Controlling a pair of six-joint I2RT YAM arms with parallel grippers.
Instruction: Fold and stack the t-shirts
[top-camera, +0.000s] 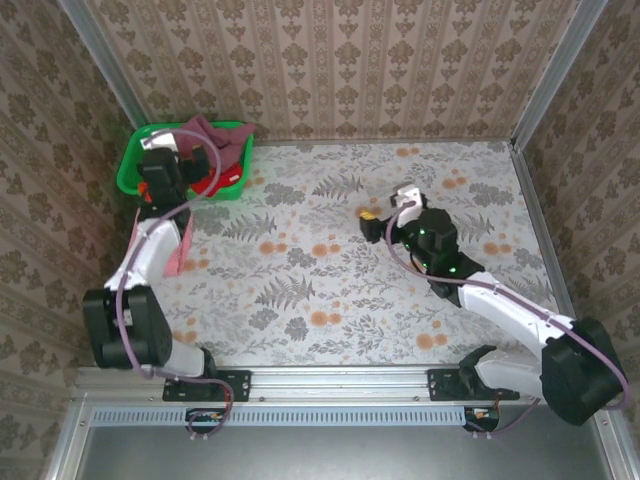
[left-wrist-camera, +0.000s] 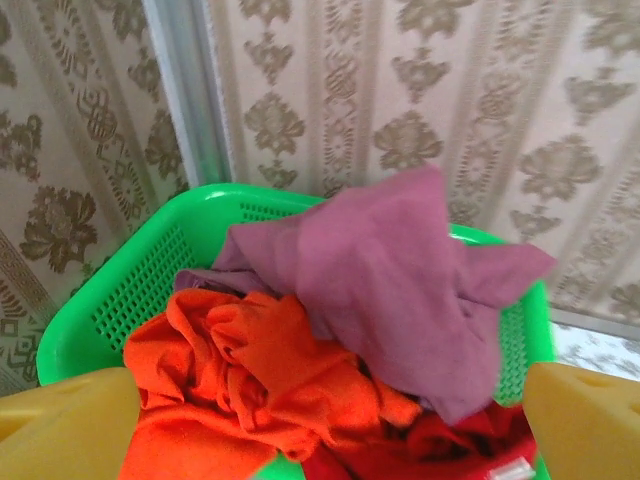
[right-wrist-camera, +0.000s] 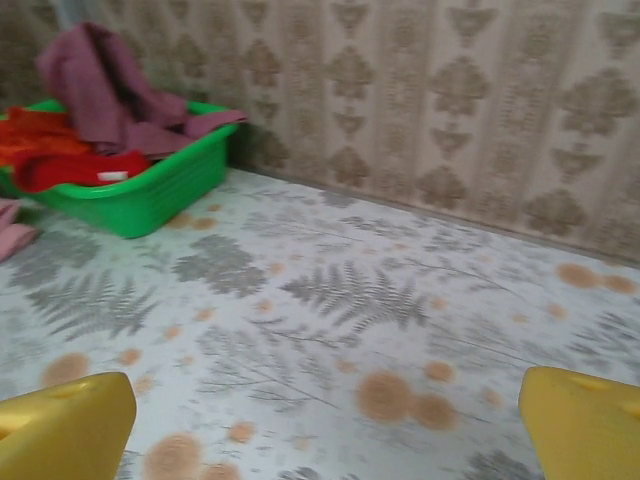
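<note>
Yellow fingers (left-wrist-camera: 65, 425) of the left gripper (left-wrist-camera: 325, 425) stand wide apart, holding nothing, over one green basket (left-wrist-camera: 130, 290) at the table's far left corner. Three t-shirts are heaped in it: one maroon shirt (left-wrist-camera: 400, 290) on top, one orange shirt (left-wrist-camera: 240, 370) and one red shirt (left-wrist-camera: 450, 445). A fourth, the pink shirt (top-camera: 181, 250), lies on the table (top-camera: 480, 300) near the basket. Over mid-table the right gripper (right-wrist-camera: 325, 425) hovers, equally wide and empty.

Four t-shirts: maroon (left-wrist-camera: 400, 270), orange (left-wrist-camera: 250, 370), red (left-wrist-camera: 450, 442), pink (top-camera: 180, 255). One green basket (left-wrist-camera: 130, 290). Left hand (left-wrist-camera: 320, 430), right hand (right-wrist-camera: 325, 430): two.

Damask walls (top-camera: 340, 70) w/ floral tabletop (top-camera: 300, 300)
</note>
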